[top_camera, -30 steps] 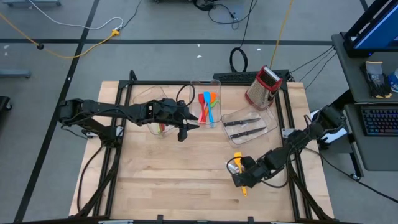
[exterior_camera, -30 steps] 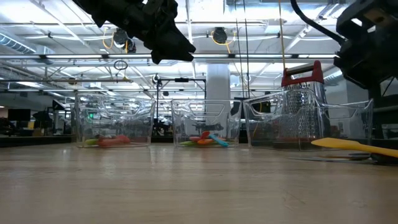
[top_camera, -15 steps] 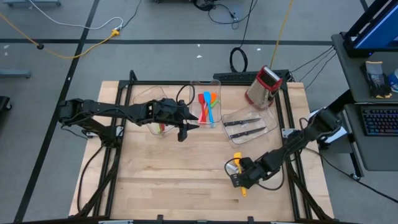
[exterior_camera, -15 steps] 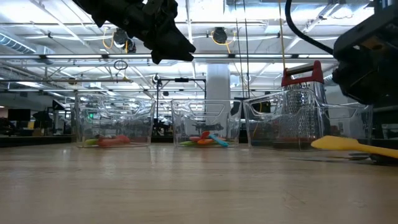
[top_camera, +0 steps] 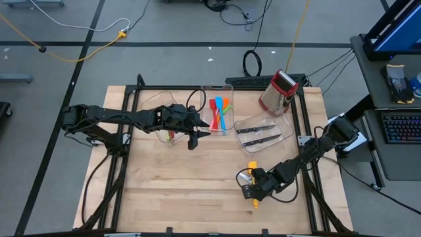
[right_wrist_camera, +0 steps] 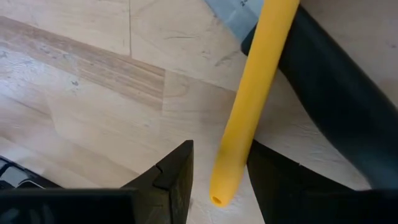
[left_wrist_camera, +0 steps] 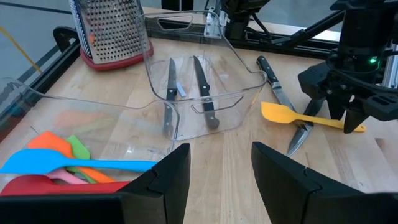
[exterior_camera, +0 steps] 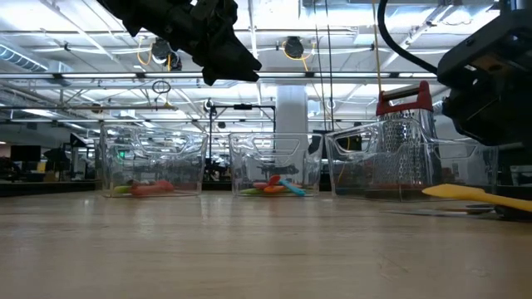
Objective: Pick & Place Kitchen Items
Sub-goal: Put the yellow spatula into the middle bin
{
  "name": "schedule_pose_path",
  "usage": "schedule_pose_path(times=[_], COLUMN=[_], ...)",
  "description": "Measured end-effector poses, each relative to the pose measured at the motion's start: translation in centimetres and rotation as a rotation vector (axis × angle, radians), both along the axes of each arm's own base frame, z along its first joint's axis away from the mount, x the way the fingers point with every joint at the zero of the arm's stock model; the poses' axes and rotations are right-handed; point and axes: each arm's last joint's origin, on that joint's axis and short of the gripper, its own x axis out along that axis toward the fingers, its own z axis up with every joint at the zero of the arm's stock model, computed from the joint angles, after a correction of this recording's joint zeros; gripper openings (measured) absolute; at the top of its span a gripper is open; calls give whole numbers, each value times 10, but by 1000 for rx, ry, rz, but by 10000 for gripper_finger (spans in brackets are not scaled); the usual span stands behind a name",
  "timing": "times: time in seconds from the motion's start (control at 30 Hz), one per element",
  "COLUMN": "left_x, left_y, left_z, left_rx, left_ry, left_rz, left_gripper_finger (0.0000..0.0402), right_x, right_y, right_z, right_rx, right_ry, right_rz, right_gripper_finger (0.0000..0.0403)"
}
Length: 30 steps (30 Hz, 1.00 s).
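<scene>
A yellow spatula (top_camera: 252,176) lies flat on the table's right near part, its handle crossing a black-handled knife (left_wrist_camera: 300,133); a second knife (left_wrist_camera: 274,83) lies beside them. My right gripper (right_wrist_camera: 219,163) hangs low over it, open, one finger on either side of the free end of the yellow handle (right_wrist_camera: 244,118); I cannot tell whether they touch it. My left gripper (left_wrist_camera: 221,180) is open and hovers above the table by the middle bin (top_camera: 219,113), which holds orange, blue and red spatulas. Two more knives (left_wrist_camera: 200,87) lie in the right bin (top_camera: 261,131).
A third clear bin (top_camera: 166,133) with green and red utensils sits under the left arm. The red-topped metal grater (top_camera: 279,91) stands at the far right corner behind the knife bin. Bare wood stretches across the near middle and left of the table (top_camera: 171,191).
My right gripper has sunk lower over the yellow spatula's handle and shifted slightly toward the table's left edge. The spatula has turned slightly; the knives and the left arm have stayed where they were.
</scene>
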Motion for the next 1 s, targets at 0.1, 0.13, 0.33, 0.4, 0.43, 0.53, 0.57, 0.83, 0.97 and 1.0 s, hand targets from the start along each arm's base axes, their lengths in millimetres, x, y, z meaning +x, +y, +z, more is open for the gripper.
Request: schedule_pose_path(times=[0.1, 0.13, 0.33, 0.4, 0.43, 0.53, 0.57, 0.83, 0.97, 1.0], left_x=[0, 0, 0, 0, 0, 0, 0, 0, 0, 0], left_y=[0, 0, 0, 0, 0, 0, 0, 0, 0, 0], left_z=[0, 0, 0, 0, 0, 0, 0, 0, 0, 0], left_rx=[-1, -1, -4, -4, -4, -4, -4, -8, -8, -8], left_ry=[0, 0, 0, 0, 0, 0, 0, 0, 0, 0], left_rz=[1, 1, 2, 2, 2, 2, 2, 4, 4, 4], left_gripper_finger=[175, 175, 175, 175, 175, 175, 175, 175, 175, 175], right_x=[0, 0, -1, -1, -1, -1, -1, -1, -2, -2], right_y=[0, 0, -1, -2, -2, -2, -2, -4, -6, -6], right_z=[0, 0, -2, -2, -2, -2, -2, -3, -3, -4], right_rx=[2, 2, -1, -11, -17, -23, -24, -58, -62, -66], right_ry=[5, 4, 28, 21, 15, 12, 11, 3, 23, 29], right_rz=[-19, -19, -58, -56, -56, -54, -54, -78, -111, -119], right_gripper_finger=[144, 144, 144, 144, 144, 144, 144, 138, 110, 100])
